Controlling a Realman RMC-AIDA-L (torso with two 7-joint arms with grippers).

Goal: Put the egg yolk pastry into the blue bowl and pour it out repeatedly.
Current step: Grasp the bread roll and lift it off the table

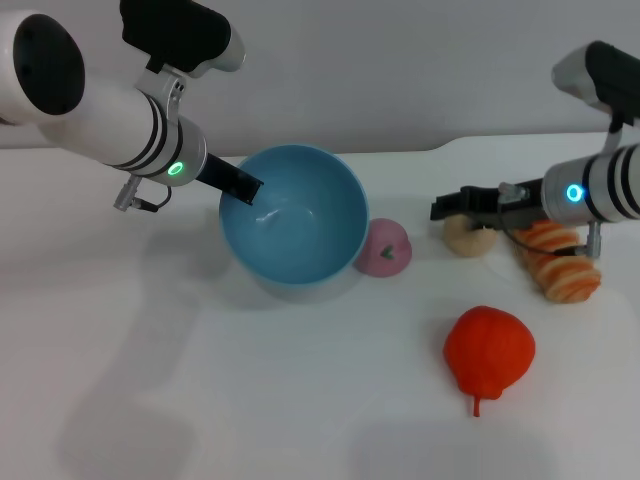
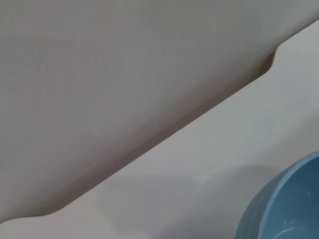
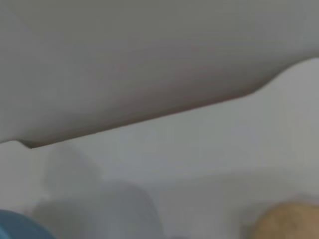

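The blue bowl [image 1: 292,222] sits tipped up on the white counter [image 1: 250,400], its opening facing us, nothing inside it. The left hand [image 1: 243,188] is shut, its dark fingers reaching over the bowl's left rim. Just right of the bowl, touching its side, lies a pink ball [image 1: 384,248]. Further right of the bowl rests the egg yolk pastry [image 1: 468,237], and the right hand [image 1: 450,207] is right over it, dark fingers [image 1: 470,201] covering its top; whether they are clenched on it or released, I cannot tell. Past the pastry lies an orange ridged bread [image 1: 560,264] under the right arm. In front of the bowl, off to its right, sits a red fruit [image 1: 488,352].
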